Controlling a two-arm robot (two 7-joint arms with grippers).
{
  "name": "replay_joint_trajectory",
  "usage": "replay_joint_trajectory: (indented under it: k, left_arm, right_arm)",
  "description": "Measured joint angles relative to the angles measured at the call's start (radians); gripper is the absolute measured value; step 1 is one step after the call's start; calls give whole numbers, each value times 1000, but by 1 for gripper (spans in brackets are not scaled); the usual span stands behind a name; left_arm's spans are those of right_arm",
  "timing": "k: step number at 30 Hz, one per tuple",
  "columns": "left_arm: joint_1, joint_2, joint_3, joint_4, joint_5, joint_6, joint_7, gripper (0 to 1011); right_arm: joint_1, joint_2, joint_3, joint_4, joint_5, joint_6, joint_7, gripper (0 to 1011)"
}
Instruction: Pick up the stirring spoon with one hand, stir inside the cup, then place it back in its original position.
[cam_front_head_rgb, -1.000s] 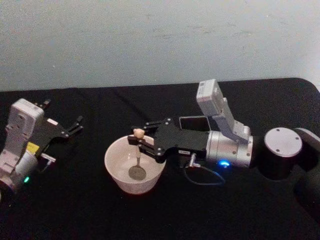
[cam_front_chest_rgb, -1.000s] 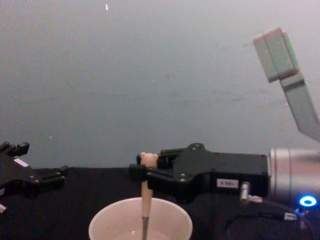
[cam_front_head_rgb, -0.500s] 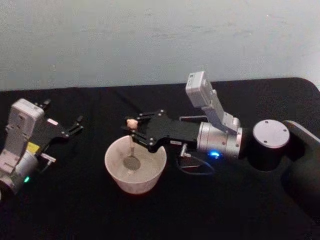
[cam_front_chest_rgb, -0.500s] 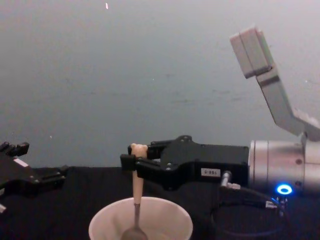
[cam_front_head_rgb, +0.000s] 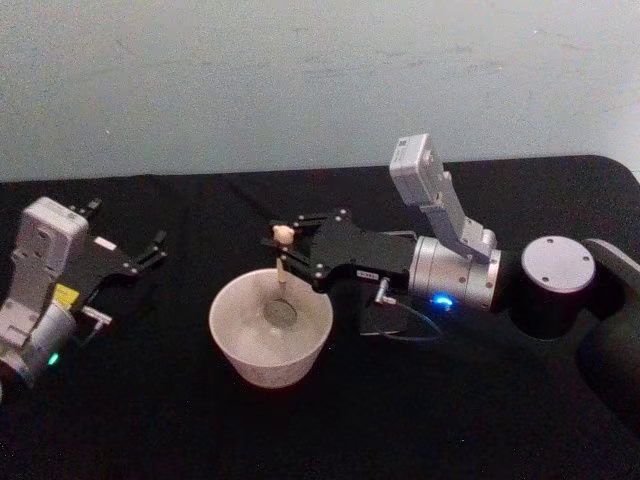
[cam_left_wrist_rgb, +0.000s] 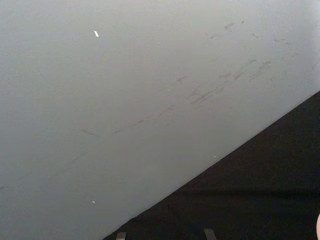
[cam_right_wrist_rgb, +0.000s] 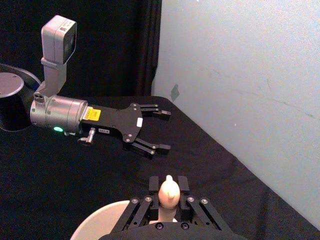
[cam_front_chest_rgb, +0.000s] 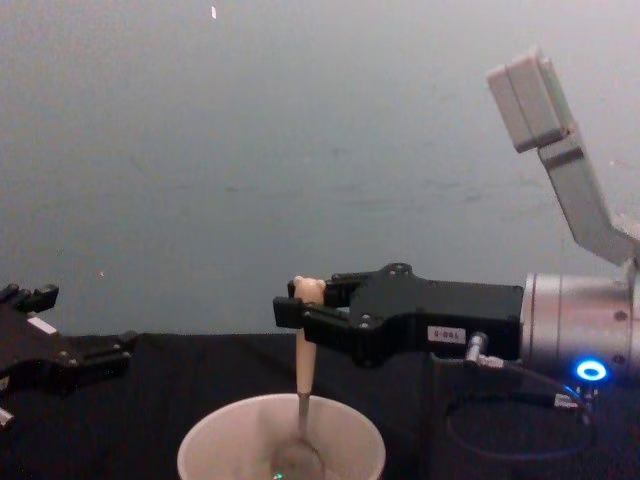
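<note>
Spoon vs tool: the stirring spoon (cam_front_head_rgb: 283, 268) is pinched just under its top knob by the right tool (cam_front_head_rgb: 283, 241). The handle hangs down from the fingers, close to upright.
Spoon end: the bowl sits low inside the cup (cam_front_head_rgb: 236, 345), a little right of centre. I cannot tell whether it touches the bottom.
Spoon look: slim beige handle, small rounded head on top that stands just above the fingertips, and a round shiny metal bowl.
Right tool: comes in from the right and lies about level with its fingers above the cup, a little right of centre. It is clamped narrow on the handle. Black body with a white label, silver wrist with a blue light.
Cup: wide, round and cream with a plain rim, upright on the black table (cam_front_head_rgb: 150, 410), mid-scene and near.
Left tool (cam_front_head_rgb: 128, 226): at the table's left side, well apart from the cup, fingers spread wide and holding nothing.
Chest view: the spoon (cam_front_chest_rgb: 304, 355) drops straight from the right tool (cam_front_chest_rgb: 296, 306) into the cup (cam_front_chest_rgb: 225, 435).
</note>
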Motion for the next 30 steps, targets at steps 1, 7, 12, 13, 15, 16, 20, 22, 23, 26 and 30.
replay_joint_trajectory:
  k: [1,7,12,13,15,16,20,22,23,26,30]
  left_arm:
    - [0,0,0,0,0,0,0,1001]
    - [0,0,0,0,0,0,0,1001]
    - [0,0,0,0,0,0,0,1001]
    - [0,0,0,0,0,0,0,1001]
    - [0,0,0,0,0,0,0,1001]
    - [0,0,0,0,0,0,0,1001]
    - [0,0,0,0,0,0,0,1001]
    - [0,0,0,0,0,0,0,1001]
    - [0,0,0,0,0,0,0,1001]
    - [0,0,0,0,0,0,0,1001]
    - [0,0,0,0,0,0,0,1001]
  right_arm:
    - [-1,1,1,-2,0,0,-1,214]
    - [-13,11,11,-33,0,0,-13,214]
    - [-19,25,26,-70,-1,-11,-22,214]
    - [-20,30,32,-83,0,-13,-23,214]
    - [-21,38,42,-104,4,-15,-27,214]
    - [-22,41,45,-110,6,-15,-29,214]
    - [-23,53,63,-142,18,-17,-31,214]
    - [-24,60,73,-156,25,-20,-35,214]
    - [-25,63,77,-162,27,-21,-37,214]
    - [-26,73,92,-179,35,-25,-44,214]
    - [-28,88,113,-198,40,-31,-56,214]
